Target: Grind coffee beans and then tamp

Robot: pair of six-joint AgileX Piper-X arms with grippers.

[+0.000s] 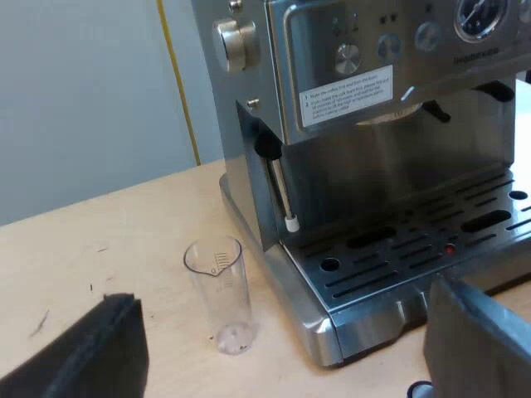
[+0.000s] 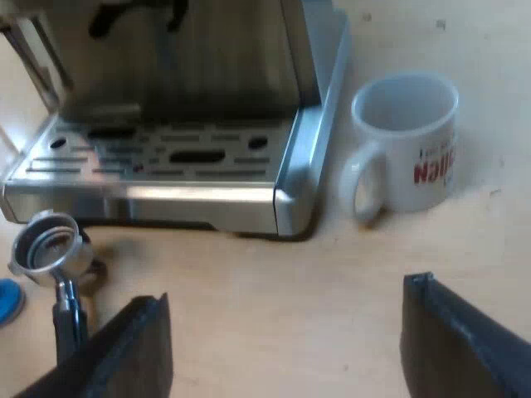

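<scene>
Metal holder (image 2: 48, 245) loose on the tabletop (image 2: 274, 290), just in front of the espresso machine (image 2: 199, 178).
Its basket faces up and looks empty, the dark handle pointing toward the right tool (image 2: 286, 332); a blue object (image 2: 7, 298) lies just beside it. A white mug (image 2: 406, 145) with red lettering stands upright and empty near the machine's corner. By the machine's other side a clear measuring glass (image 1: 220, 294) stands upright, seemingly empty. The right tool and the left tool (image 1: 282, 332) hover low over the tabletop, fingers spread wide, holding nothing.
</scene>
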